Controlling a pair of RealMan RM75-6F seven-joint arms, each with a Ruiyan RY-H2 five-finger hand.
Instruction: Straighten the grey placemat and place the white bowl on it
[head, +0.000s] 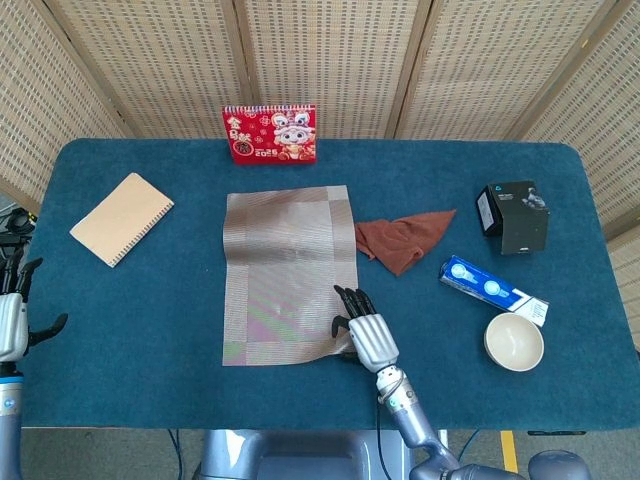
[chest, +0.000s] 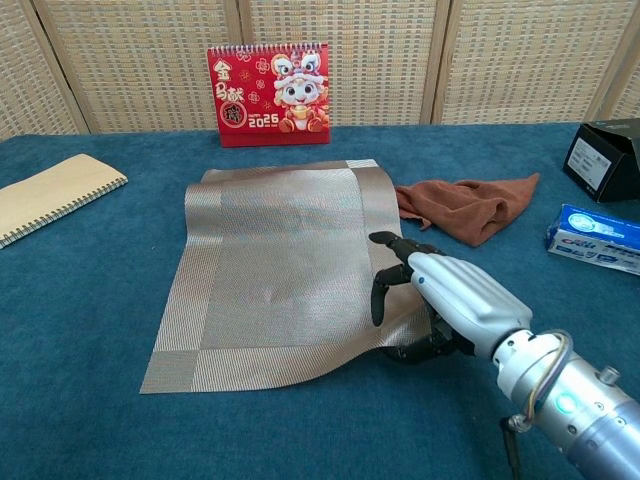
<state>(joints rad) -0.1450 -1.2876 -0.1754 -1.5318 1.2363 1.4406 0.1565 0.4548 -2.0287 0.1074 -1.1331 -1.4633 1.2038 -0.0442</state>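
The grey woven placemat (head: 285, 270) lies slightly askew at the table's middle, its near right corner raised off the cloth (chest: 275, 265). My right hand (head: 368, 335) pinches that corner, with its fingers curled down on top and the thumb tucked under the edge (chest: 450, 300). The white bowl (head: 514, 342) stands upright near the front right of the table, well apart from the mat, and shows only in the head view. My left hand (head: 12, 320) hangs off the table's left edge with its fingers spread, holding nothing.
A red calendar (head: 270, 133) stands behind the mat. A tan notebook (head: 121, 218) lies at the left. A brown cloth (head: 402, 240) touches the mat's right edge. A black box (head: 514, 215) sits behind the bowl, and a blue box (head: 492, 289) sits between the cloth and the bowl.
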